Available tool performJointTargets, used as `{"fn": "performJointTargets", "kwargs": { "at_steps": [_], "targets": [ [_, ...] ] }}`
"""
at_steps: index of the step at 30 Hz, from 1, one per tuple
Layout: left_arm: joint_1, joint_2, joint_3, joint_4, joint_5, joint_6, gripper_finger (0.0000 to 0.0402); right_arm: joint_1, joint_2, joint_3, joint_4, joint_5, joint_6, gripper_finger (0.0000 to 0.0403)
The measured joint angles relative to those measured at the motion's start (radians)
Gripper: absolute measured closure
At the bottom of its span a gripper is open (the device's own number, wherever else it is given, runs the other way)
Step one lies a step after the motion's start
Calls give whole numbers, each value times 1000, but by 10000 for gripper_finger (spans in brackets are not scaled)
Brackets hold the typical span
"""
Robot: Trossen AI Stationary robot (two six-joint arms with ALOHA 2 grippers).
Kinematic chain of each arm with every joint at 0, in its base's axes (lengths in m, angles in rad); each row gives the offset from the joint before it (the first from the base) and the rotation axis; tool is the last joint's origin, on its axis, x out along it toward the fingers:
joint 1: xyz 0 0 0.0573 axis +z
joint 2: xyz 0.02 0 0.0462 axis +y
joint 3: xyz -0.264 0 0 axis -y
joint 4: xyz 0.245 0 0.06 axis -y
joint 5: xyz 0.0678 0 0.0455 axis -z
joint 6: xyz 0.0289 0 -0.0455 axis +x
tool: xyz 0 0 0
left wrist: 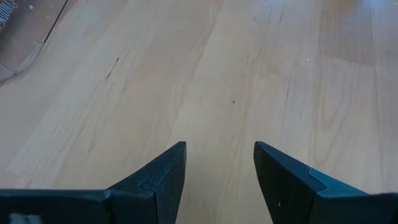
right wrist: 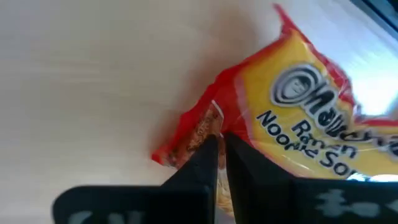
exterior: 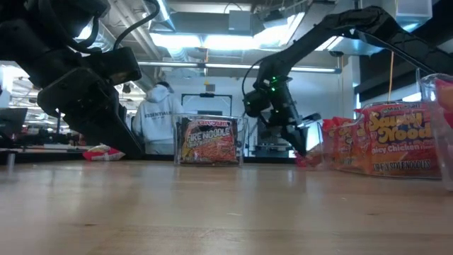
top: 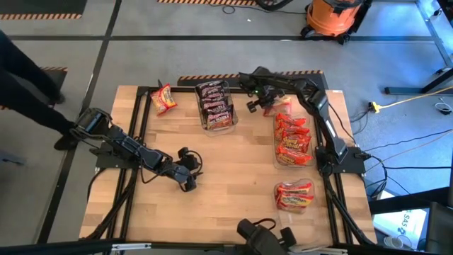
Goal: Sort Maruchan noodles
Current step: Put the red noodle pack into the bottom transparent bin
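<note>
Right gripper (right wrist: 219,146) pinched tight on the crimped edge of a yellow-and-red crinkly ramen packet (right wrist: 298,118), apparently at the far end of the clear plastic rectangular bin (top: 294,142) holding more red-orange packets, though that contact looks blurred. Left gripper (left wrist: 217,177) hovering low over bare light wooden tabletop (left wrist: 186,74), fingers spread apart with nothing between. Well off from both, one loose red-and-yellow packet (top: 163,98) lying flat near the far left corner.

2 dark, jointed arms (top: 127,147) trail black cables, the right arm (top: 318,113) shows a green light, and both end in wedge-shaped fingers (left wrist: 161,180)
</note>
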Motion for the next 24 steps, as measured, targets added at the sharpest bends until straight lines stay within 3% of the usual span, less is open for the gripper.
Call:
{"fn": "performJointTargets", "kwargs": {
  "at_steps": [14, 18, 24],
  "targets": [
    [0, 0, 0, 1, 0, -1, 217, 90, -27, 157, 6, -34, -190, 391],
    [0, 0, 0, 1, 2, -14, 217, 99, -72, 173, -78, 38, -180, 391],
    [0, 0, 0, 1, 2, -27, 217, 79, -82, 92, -3, 141, -58, 391]
  ]
}}
